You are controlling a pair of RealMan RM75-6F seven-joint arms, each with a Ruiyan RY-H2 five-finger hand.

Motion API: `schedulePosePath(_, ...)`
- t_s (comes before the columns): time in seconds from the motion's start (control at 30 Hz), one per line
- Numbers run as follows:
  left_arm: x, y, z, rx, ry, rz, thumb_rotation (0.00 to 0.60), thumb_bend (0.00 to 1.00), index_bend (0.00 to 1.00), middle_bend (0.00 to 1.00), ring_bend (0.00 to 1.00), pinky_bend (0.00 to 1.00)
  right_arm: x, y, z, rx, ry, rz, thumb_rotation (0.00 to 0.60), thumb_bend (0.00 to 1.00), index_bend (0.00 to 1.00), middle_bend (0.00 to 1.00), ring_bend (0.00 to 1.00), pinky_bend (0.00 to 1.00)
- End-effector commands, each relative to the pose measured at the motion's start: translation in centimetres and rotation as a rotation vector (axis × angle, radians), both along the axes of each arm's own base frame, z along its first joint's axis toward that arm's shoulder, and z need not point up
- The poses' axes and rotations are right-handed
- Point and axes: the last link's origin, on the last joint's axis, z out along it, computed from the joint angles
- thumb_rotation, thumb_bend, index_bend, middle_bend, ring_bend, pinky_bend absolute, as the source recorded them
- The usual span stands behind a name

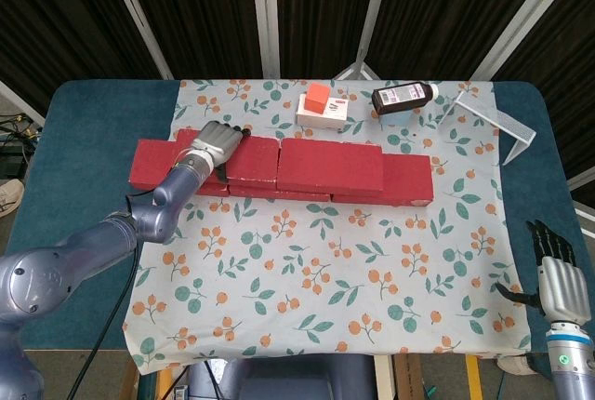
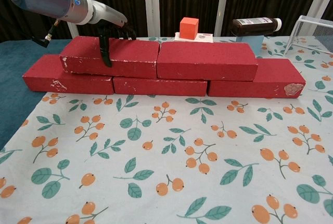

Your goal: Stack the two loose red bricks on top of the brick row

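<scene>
Three red bricks form the bottom row (image 1: 149,164) (image 2: 62,81) on the floral cloth. Two more red bricks lie on top of it, end to end. My left hand (image 1: 216,142) (image 2: 112,31) grips the upper left brick (image 1: 253,159) (image 2: 132,57), its fingers lying over the top and the thumb running down the front face. That brick touches the upper right brick (image 1: 331,166) (image 2: 206,60), which lies free. My right hand (image 1: 558,275) hangs off the table's front right corner, fingers apart, holding nothing; the chest view does not show it.
Behind the bricks an orange cube (image 1: 318,96) (image 2: 189,27) sits on a white box (image 1: 325,118). A dark bottle (image 1: 403,96) (image 2: 256,26) lies on its side. A white wire rack (image 1: 497,118) (image 2: 317,28) stands at the back right. Floral cloth (image 1: 325,270) covers the front.
</scene>
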Motion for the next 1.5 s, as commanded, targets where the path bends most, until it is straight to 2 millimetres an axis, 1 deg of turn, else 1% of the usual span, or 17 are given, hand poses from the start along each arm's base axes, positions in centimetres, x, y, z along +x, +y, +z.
schedulePosePath(0.03,0.0,0.0,0.0,0.001,0.0,-0.001,0.6,0.06,0.33,0.28,0.19,0.21,0.0,0.0,0.0,-0.001,0.001,-0.002,0.6,0.05,0.0,0.01,0.0,0.0)
schedulePosePath(0.57,-0.2,-0.4,0.3,0.006,-0.014,0.01,0.6,0.06,0.33,0.28,0.19,0.21,0.0,0.0,0.0,-0.003,0.001,-0.009,0.6,0.05,0.0,0.01,0.0,0.0)
schedulePosePath(1.2,-0.4,-0.4,-0.6,0.013,-0.013,0.017,0.6,0.05,0.32,0.28,0.19,0.21,-0.1,0.0,0.0,-0.001,0.002,-0.017,0.6,0.05,0.0,0.01,0.0,0.0)
schedulePosePath(1.3,-0.5,-0.4,-0.7,0.013,-0.021,0.024,0.6,0.05,0.3,0.27,0.19,0.21,-0.1,0.0,0.0,0.0,0.003,-0.017,0.6,0.05,0.0,0.01,0.0,0.0)
schedulePosePath(1.5,-0.4,-0.5,-0.8,0.002,-0.03,0.037,0.6,0.02,0.2,0.2,0.16,0.21,-0.1,0.0,-0.1,0.0,0.004,-0.016,0.6,0.05,0.0,0.01,0.0,0.0)
